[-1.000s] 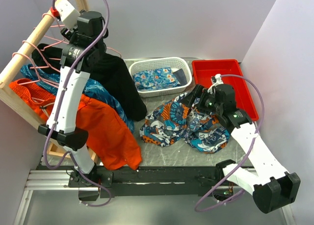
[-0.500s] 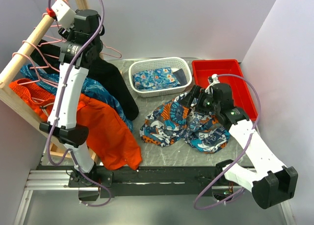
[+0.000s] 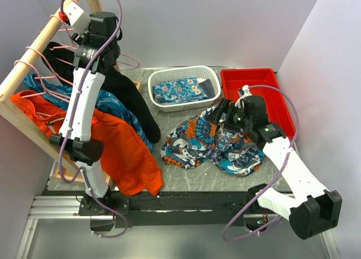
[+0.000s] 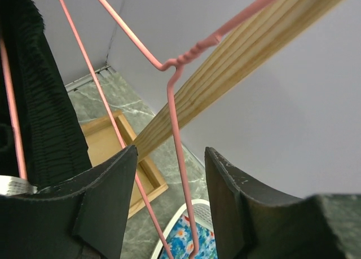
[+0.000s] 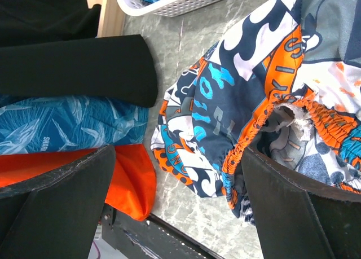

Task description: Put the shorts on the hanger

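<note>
The patterned shorts [image 3: 208,143] lie crumpled on the table's middle; in the right wrist view their orange elastic waistband [image 5: 265,121] shows. My right gripper [image 3: 220,113] hovers over their far edge, open and empty [image 5: 179,152], its right finger next to the waistband. My left gripper [image 3: 113,49] is raised at the wooden rack pole [image 3: 34,50], open. A pink wire hanger [image 3: 128,58] hangs from the pole [image 4: 248,42], and its thin wire [image 4: 175,118] runs between the open jaws [image 4: 170,152], which do not clamp it.
Black [image 3: 132,95], blue leafy [image 3: 113,104] and orange [image 3: 124,152] garments hang from the rack at left, on more pink hangers. A white basket [image 3: 163,75] holds blue floral cloth [image 3: 180,91]. A red tray [image 3: 282,101] stands at back right.
My left gripper has shifted slightly along the pole at the hanger, and the black garment has swung. My right gripper has edged a little left over the shorts.
</note>
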`<state>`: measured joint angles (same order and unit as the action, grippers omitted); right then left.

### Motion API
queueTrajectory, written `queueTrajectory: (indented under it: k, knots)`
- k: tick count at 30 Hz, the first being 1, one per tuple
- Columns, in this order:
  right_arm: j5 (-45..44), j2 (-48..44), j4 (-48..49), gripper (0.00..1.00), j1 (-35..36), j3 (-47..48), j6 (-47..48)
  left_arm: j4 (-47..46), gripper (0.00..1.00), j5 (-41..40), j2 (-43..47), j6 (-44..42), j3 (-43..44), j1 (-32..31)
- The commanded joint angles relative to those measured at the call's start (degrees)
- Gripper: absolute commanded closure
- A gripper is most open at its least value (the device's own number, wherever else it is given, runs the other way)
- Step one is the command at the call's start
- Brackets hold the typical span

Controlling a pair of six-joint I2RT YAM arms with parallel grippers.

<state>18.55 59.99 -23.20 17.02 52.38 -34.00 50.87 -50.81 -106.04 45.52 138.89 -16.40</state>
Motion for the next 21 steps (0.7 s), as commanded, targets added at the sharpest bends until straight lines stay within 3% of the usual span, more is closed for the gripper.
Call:
queueTrajectory:
  k: [1, 11, 21]
  knots:
    - [0.61, 0.04, 0.61, 0.00, 0.30, 2.46, 1.22, -1.48, 0.45, 0.62, -0.66, 1.33, 0.59, 0.41]
    - [0.53, 0.39, 0.44, 0.00, 0.39, 2.64, 1.57, -5.69, 0.52, 1.94, -0.75, 1.95, -2.65, 1.29]
    - [0.00, 0.66, 0.26, 0.00, 0.30, 3.08, 1.92, -11.05, 0.68, 3.96, -0.22, 0.72, -5.03, 1.55]
